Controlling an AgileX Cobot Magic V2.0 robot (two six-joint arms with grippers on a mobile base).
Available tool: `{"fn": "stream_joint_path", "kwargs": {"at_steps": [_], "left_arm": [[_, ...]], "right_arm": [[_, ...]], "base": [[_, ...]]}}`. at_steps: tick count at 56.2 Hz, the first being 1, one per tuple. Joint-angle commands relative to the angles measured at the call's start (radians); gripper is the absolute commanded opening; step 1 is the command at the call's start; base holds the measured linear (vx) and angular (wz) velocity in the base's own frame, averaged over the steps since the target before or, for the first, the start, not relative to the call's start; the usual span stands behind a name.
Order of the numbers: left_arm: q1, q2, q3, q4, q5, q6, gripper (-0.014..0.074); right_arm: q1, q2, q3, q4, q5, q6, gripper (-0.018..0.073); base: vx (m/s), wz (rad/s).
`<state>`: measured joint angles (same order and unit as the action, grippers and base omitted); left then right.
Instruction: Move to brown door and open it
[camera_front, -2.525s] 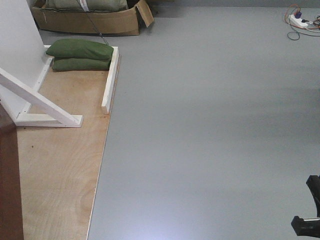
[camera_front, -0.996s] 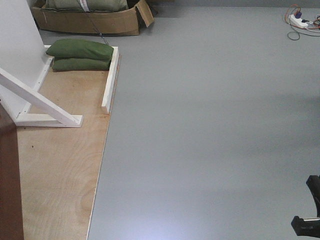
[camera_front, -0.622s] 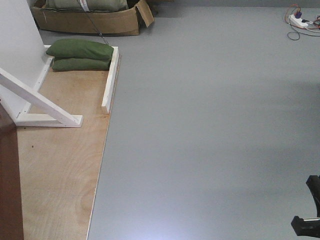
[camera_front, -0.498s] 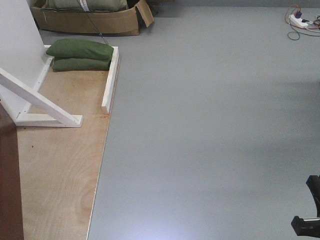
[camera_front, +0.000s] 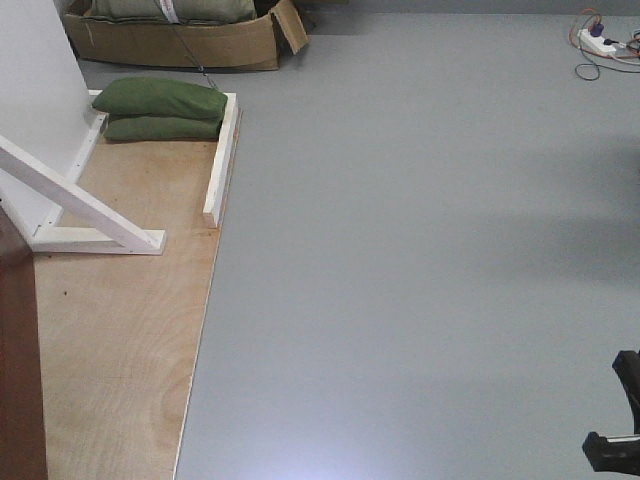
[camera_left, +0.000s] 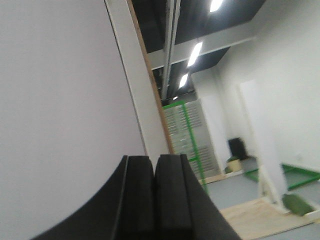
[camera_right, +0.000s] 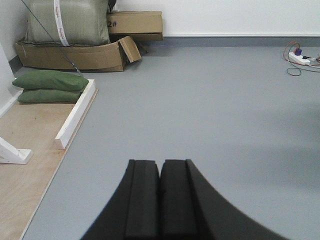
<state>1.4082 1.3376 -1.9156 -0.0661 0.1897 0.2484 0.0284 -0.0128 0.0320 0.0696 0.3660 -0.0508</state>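
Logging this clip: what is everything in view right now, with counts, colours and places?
door: one, reddish-brown, only an edge, near left
plywood: one sheet, tan, left floor
braces: several, white, on plywood
sandbags: two, green, stacked at plywood's far end
boxes: two, brown cardboard, far left by wall
power strip: one, white, far right, with cables
floor: grey, centre and right
left gripper: black, shut, empty
right gripper: black, shut, empty, over floor

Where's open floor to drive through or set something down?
Grey floor is bare across the middle, from the plywood edge to the power strip far right. Plywood is bare between the white brace and the brown door. Crowded: far-left corner, sandbags and cardboard box.
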Motion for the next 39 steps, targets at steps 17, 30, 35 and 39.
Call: {"fn": "stream_joint_path", "kwargs": {"at_steps": [17,30,35,39], "left_arm": [[0.002,-0.017,-0.016,-0.540,0.186,-0.010,-0.0006],[-0.016,-0.018,-0.016,-0.671,0.404,-0.008,-0.0006],[-0.038,-0.018,-0.016,-0.689,0.415,-0.008,-0.0006],[-0.071,-0.018,-0.016,-0.705,0.425,-0.008,-0.0006]], "right_arm": [[-0.001,-0.006,0.004,-0.003,-0.076,-0.006,0.0000],[-0.001,-0.006,0.004,-0.003,-0.076,-0.006,0.0000],[-0.001,-0.006,0.004,-0.003,-0.076,-0.006,0.0000],[-0.001,-0.006,0.004,-0.003,-0.076,-0.006,0.0000]], "base": [[0.00,0.00],[0.00,0.00],[0.00,0.00],[0.00,0.00]]}}
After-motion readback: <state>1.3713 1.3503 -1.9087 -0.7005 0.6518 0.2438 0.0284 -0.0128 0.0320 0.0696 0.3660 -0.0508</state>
